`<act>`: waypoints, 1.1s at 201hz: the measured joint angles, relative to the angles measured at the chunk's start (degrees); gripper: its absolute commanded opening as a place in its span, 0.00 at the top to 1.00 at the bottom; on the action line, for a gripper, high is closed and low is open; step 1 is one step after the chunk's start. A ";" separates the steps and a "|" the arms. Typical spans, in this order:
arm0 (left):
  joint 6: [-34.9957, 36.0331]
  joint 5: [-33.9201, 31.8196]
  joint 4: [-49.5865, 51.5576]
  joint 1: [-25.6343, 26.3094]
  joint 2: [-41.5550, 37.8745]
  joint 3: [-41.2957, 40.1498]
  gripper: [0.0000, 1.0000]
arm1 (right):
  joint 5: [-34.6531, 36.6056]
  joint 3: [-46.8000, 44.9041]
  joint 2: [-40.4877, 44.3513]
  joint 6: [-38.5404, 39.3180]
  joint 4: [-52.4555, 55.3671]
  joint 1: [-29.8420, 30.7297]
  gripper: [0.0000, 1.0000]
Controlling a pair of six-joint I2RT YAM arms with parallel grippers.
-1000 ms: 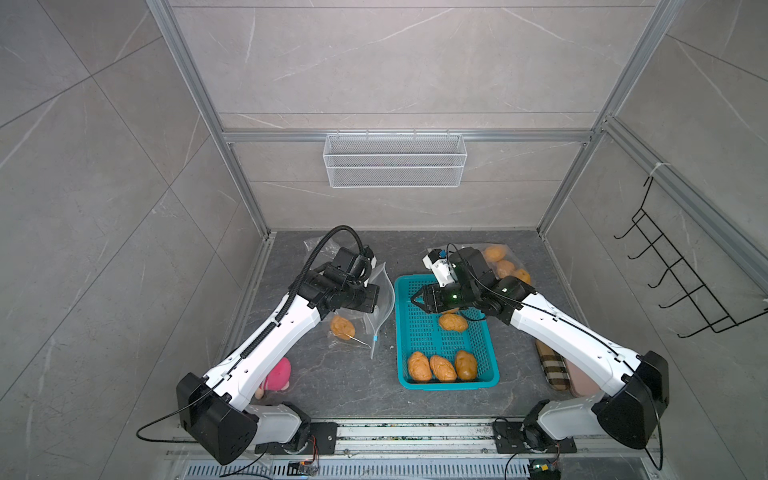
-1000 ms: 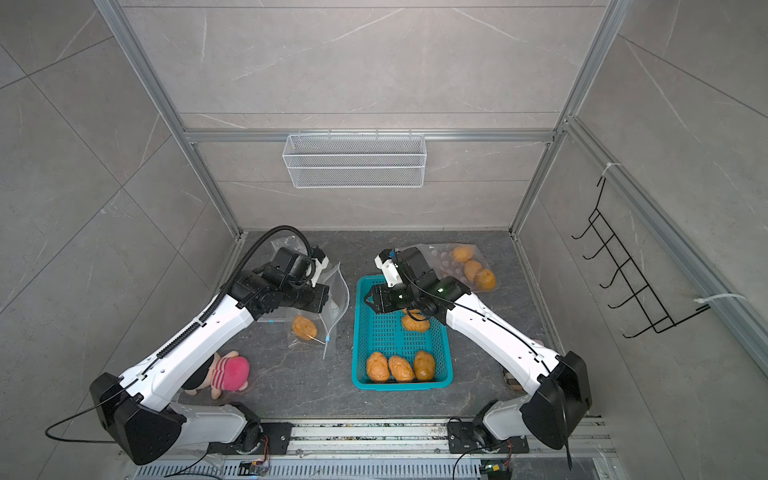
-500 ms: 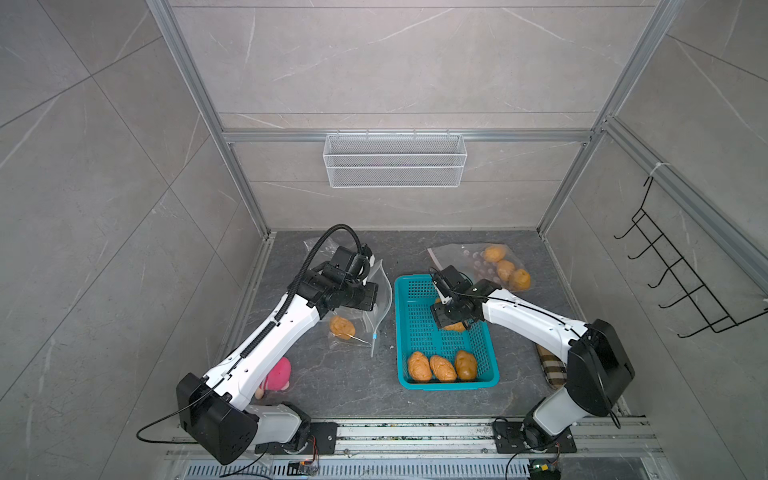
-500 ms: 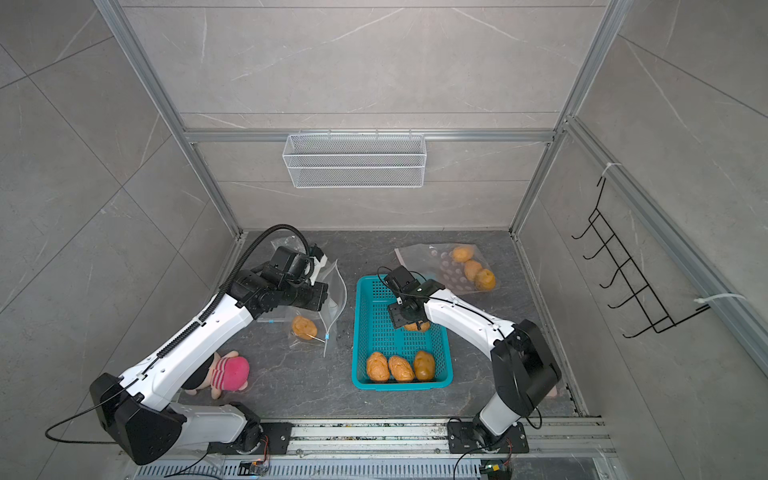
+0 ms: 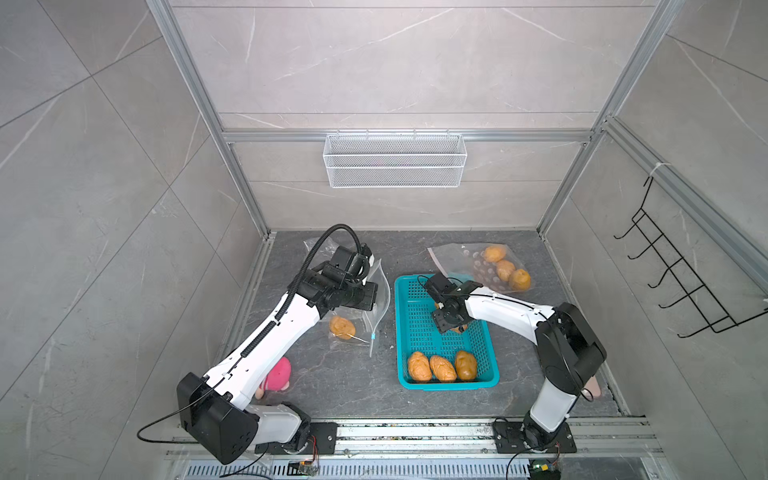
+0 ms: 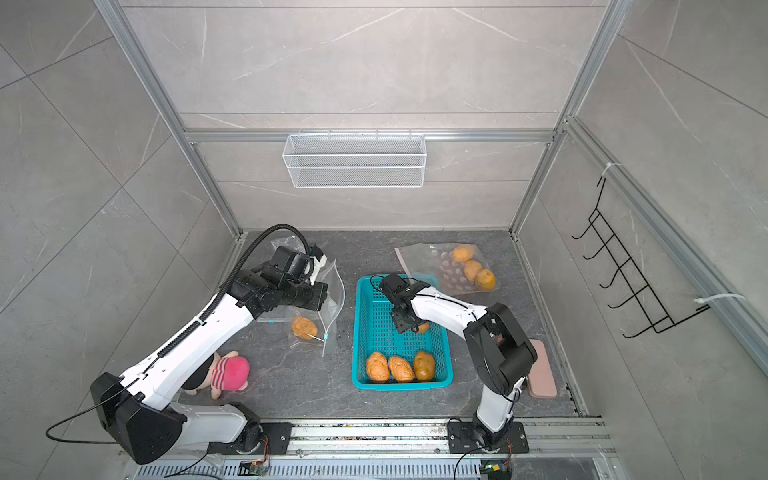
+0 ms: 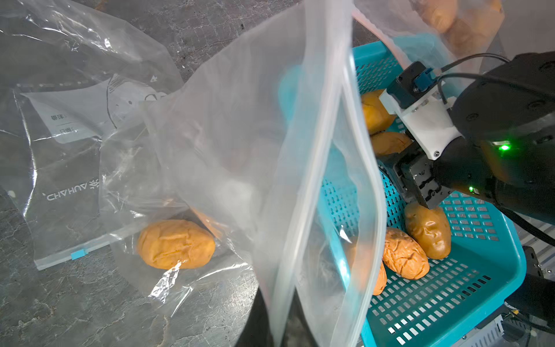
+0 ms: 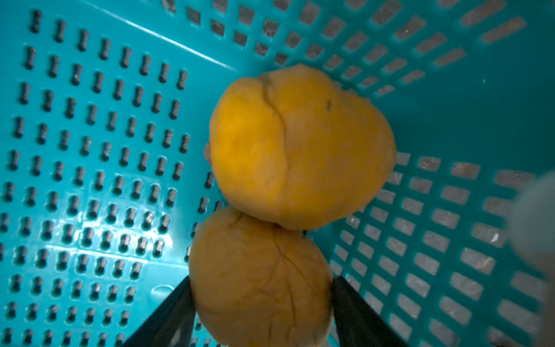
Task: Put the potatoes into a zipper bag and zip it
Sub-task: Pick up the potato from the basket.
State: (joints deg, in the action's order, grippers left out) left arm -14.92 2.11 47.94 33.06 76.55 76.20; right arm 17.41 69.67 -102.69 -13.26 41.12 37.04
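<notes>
My left gripper [image 5: 375, 298] is shut on the rim of a clear zipper bag [image 7: 270, 150], holding it up with its mouth toward the teal basket [image 5: 400, 332]. One potato [image 7: 175, 244] lies in the bag's lower part on the table. My right gripper [image 8: 261, 288] is down inside the basket, open, with its black fingers [image 8: 345, 303] on either side of a potato [image 8: 261, 264]. A second potato [image 8: 300, 144] rests against that one. Three more potatoes [image 5: 442, 368] lie in a row at the basket's near end.
Another clear bag [image 5: 457, 259] holding three potatoes [image 5: 505, 269] lies at the back right. A pink plush toy [image 6: 230, 372] sits under my left arm. More clear packaging [image 7: 75, 120] lies at the back left, and a pinkish flat pad [image 6: 540, 368] by the right wall.
My right gripper has come down into the basket toward its right side and widened around a potato. The left arm and the bag have stayed put.
</notes>
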 measured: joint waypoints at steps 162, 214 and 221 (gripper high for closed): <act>0.17 1.07 0.00 -0.11 0.74 0.00 1.00 | -0.24 1.53 -1.46 -0.20 0.72 -0.02 0.35; 0.37 1.27 0.00 -0.11 0.74 0.00 1.00 | -2.43 1.79 -0.94 0.00 0.63 -0.26 0.55; 0.39 1.27 0.00 -0.11 0.74 0.00 1.00 | -3.80 1.66 -0.46 0.00 0.35 -0.26 0.56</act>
State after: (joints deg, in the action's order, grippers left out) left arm -14.52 3.38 47.94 32.95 77.30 76.20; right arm 13.61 71.33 -103.15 -13.26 41.47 36.77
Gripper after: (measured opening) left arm 0.055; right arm 0.588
